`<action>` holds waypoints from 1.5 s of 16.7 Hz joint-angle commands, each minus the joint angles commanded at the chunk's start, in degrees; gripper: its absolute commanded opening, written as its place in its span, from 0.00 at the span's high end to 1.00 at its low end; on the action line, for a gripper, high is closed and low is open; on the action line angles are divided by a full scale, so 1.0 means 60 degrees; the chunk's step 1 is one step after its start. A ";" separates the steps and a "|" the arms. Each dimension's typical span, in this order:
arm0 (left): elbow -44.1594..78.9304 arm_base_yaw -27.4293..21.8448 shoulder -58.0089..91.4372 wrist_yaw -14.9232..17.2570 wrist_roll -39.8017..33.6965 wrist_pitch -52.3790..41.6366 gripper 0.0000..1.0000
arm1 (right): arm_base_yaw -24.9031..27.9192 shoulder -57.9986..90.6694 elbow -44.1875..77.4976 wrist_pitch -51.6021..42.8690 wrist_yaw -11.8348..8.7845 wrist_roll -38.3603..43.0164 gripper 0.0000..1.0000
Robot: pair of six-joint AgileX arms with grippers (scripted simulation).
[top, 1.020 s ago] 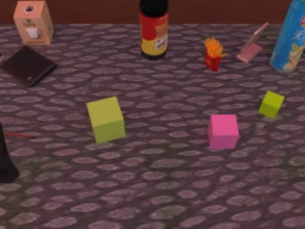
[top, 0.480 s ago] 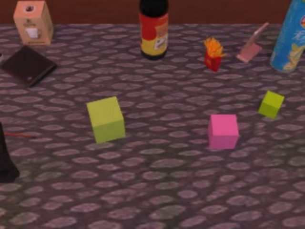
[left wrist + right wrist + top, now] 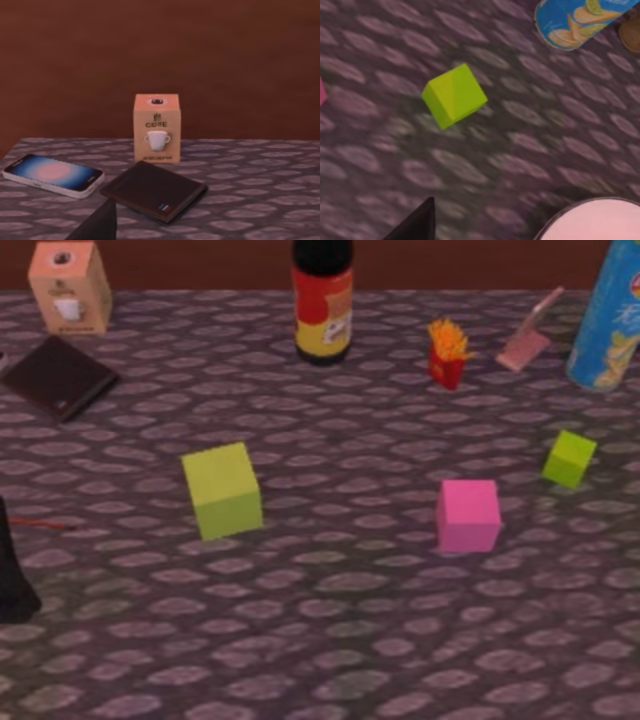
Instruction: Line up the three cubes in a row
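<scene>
The large yellow-green cube [image 3: 222, 490] stands left of centre. Right of centre is the pink cube [image 3: 468, 515], and the small yellow-green cube [image 3: 569, 458] lies farther right and slightly behind it, all apart. My right gripper [image 3: 462, 235] hovers above the table near the small yellow-green cube [image 3: 454, 95], not touching it; one dark fingertip [image 3: 422, 222] shows and nothing is held. My left gripper [image 3: 203, 235] is parked at the table's left edge, facing the back left corner, empty, with one fingertip [image 3: 100, 225] visible.
A peach carton [image 3: 70, 285], a dark wallet [image 3: 58, 375] and a phone [image 3: 52, 175] sit at the back left. Along the back stand a sauce bottle [image 3: 322, 300], a red fries packet [image 3: 448, 352], a pink stand [image 3: 528, 335] and a blue can [image 3: 608, 315].
</scene>
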 joint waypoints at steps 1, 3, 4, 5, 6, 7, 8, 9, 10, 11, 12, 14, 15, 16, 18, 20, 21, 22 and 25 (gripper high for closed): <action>0.0000 0.0000 0.0000 0.0000 0.0000 0.0000 0.00 | 0.0058 0.1131 0.0871 -0.0565 0.0012 -0.0397 0.00; 0.0000 0.0000 0.0000 0.0000 0.0000 0.0000 0.00 | 0.0169 0.3279 0.2539 -0.1655 0.0036 -0.1162 0.00; 0.0000 0.0000 0.0000 0.0000 0.0000 0.0000 0.00 | 0.0222 0.4263 0.3322 -0.2168 0.0047 -0.1524 0.00; 0.0000 0.0000 0.0000 0.0000 0.0000 0.0000 0.00 | 0.0272 0.5176 0.4070 -0.2652 0.0056 -0.1870 0.00; 0.0000 0.0000 0.0000 0.0000 0.0000 0.0000 0.00 | 0.0319 0.6013 0.4789 -0.3105 0.0062 -0.2196 0.00; 0.0000 0.0000 0.0000 0.0000 0.0000 0.0000 0.00 | 0.0363 0.6773 0.5474 -0.3522 0.0065 -0.2501 0.00; 0.0000 0.0000 0.0000 0.0000 0.0000 0.0000 0.00 | 0.0404 0.7462 0.6117 -0.3900 0.0065 -0.2782 0.00; 0.0000 0.0000 0.0000 0.0000 0.0000 0.0000 0.00 | 0.0440 0.8084 0.6711 -0.4237 0.0063 -0.3038 0.00; 0.0000 0.0000 0.0000 0.0000 0.0000 0.0000 0.00 | 0.0473 0.8639 0.7251 -0.4532 0.0059 -0.3267 0.00; 0.0000 0.0000 0.0000 0.0000 0.0000 0.0000 0.00 | 0.0501 0.9124 0.7728 -0.4782 0.0053 -0.3465 0.00; 0.0000 0.0000 0.0000 0.0000 0.0000 0.0000 0.00 | 0.0524 0.9532 0.8135 -0.4986 0.0046 -0.3630 0.00; 0.0000 0.0000 0.0000 0.0000 0.0000 0.0000 0.00 | 0.0555 1.0076 0.8678 -0.5242 0.0033 -0.3845 0.00; 0.0000 0.0000 0.0000 0.0000 0.0000 0.0000 0.00 | 0.0562 1.0201 0.8803 -0.5299 0.0029 -0.3895 0.00; 0.0000 0.0000 0.0000 0.0000 0.0000 0.0000 0.00 | 0.0563 1.0233 0.8834 -0.5314 0.0028 -0.3908 0.00; 0.0000 0.0000 0.0000 0.0000 0.0000 0.0000 0.00 | 0.0563 1.0233 0.8834 -0.5314 0.0028 -0.3908 0.00; 0.0000 0.0000 0.0000 0.0000 0.0000 0.0000 0.00 | 0.0506 1.0216 0.8809 -0.5293 0.0031 -0.3897 0.00; 0.0000 0.0000 0.0000 0.0000 0.0000 0.0000 0.00 | 0.0515 1.0228 0.8779 -0.5261 0.0030 -0.3903 0.00; 0.0000 0.0000 0.0000 0.0000 0.0000 0.0000 0.00 | 0.0533 1.0268 0.8666 -0.5130 0.0030 -0.3913 0.00; 0.0000 0.0000 0.0000 0.0000 0.0000 0.0000 0.00 | 0.0558 1.0588 0.8026 -0.4138 0.0032 -0.3906 0.00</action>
